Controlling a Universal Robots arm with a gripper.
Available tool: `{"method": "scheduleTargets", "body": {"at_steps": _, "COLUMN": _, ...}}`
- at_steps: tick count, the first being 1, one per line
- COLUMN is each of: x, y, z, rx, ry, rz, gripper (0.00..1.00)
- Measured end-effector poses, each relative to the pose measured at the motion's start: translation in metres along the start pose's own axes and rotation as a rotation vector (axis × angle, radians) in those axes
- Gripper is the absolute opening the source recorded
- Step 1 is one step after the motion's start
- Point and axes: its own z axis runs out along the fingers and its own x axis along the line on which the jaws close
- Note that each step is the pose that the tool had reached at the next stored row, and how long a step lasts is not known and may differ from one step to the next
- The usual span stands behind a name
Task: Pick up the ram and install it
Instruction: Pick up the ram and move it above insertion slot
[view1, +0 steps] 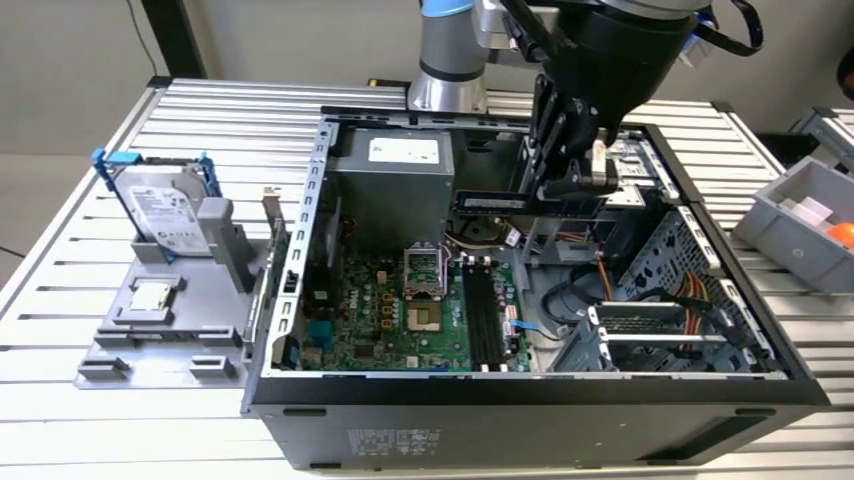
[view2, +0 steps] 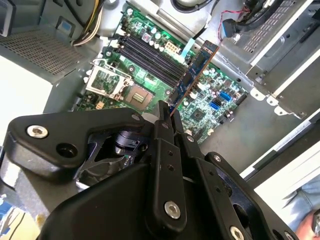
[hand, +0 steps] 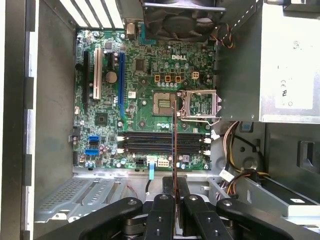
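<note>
My gripper (view1: 566, 192) hangs over the open computer case (view1: 534, 400), shut on the ram (view1: 489, 201). The ram is a long, thin dark stick that juts out level from the fingers toward the exterior view's left, above the motherboard (view1: 387, 320). In the second wrist view the ram (view2: 196, 74) reaches out from the gripper (view2: 169, 113) over the green board. In the first wrist view the gripper (hand: 174, 189) holds the ram (hand: 174, 145) edge-on as a thin line crossing the black memory slots (hand: 162, 142). Those slots (view1: 487, 318) lie well below the ram.
On a grey fixture outside the case stand a silver hard drive in a blue frame (view1: 167, 210) and a small square processor chip (view1: 151, 295). The power supply (view1: 394, 175) and drive cage (view1: 667, 320) flank the motherboard. A grey bin (view1: 801, 225) sits at the exterior view's right.
</note>
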Motion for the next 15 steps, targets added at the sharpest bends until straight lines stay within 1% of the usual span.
{"method": "scheduleTargets", "body": {"at_steps": 5, "x": 0.0000, "y": 0.0000, "z": 0.0000, "rx": 0.0013, "ry": -0.0015, "rz": 0.028, "gripper": 0.00}}
{"method": "scheduleTargets", "body": {"at_steps": 7, "x": 0.0000, "y": 0.0000, "z": 0.0001, "rx": 0.0015, "ry": -0.0016, "rz": 0.031, "gripper": 0.00}}
{"method": "scheduleTargets", "body": {"at_steps": 8, "x": -0.0002, "y": 0.0005, "z": 0.0001, "rx": 0.0023, "ry": -0.0016, "rz": 0.031, "gripper": 0.00}}
{"method": "scheduleTargets", "body": {"at_steps": 10, "x": -0.0005, "y": 0.0018, "z": 0.0001, "rx": 0.0091, "ry": -0.0015, "rz": 0.030, "gripper": 0.00}}
{"method": "scheduleTargets", "body": {"at_steps": 11, "x": -0.0005, "y": 0.0021, "z": 0.0001, "rx": 0.0109, "ry": -0.0016, "rz": 0.030, "gripper": 0.00}}
{"method": "scheduleTargets", "body": {"at_steps": 15, "x": -0.0005, "y": 0.0021, "z": 0.0003, "rx": 0.0114, "ry": -0.0017, "rz": 0.030, "gripper": 0.00}}
